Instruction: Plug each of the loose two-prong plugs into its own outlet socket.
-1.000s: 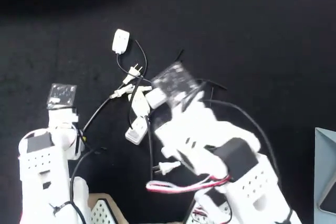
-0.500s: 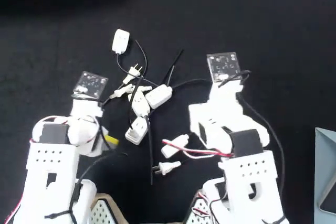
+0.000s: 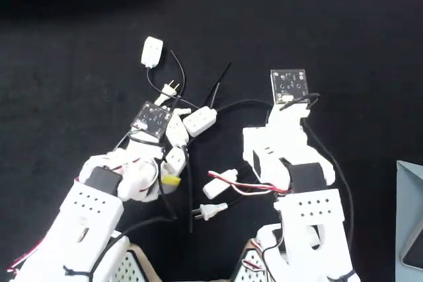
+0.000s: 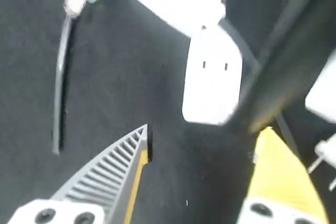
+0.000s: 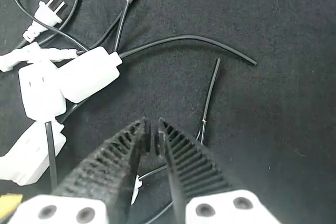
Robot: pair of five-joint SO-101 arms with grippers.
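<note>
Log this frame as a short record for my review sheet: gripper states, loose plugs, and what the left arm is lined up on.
left gripper: open
left target: white two-slot outlet socket lying just ahead of its jaws
right gripper: shut, empty, above the black cloth
loose plugs: white two-prong plug near the arm bases; second white plug farther out, prongs bare
plugged in: cannot tell

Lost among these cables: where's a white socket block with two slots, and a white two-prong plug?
white socket block (image 4: 212, 90): left wrist view, slotted face.
white two-prong plug (image 5: 44, 10): right wrist view, plug body.
</note>
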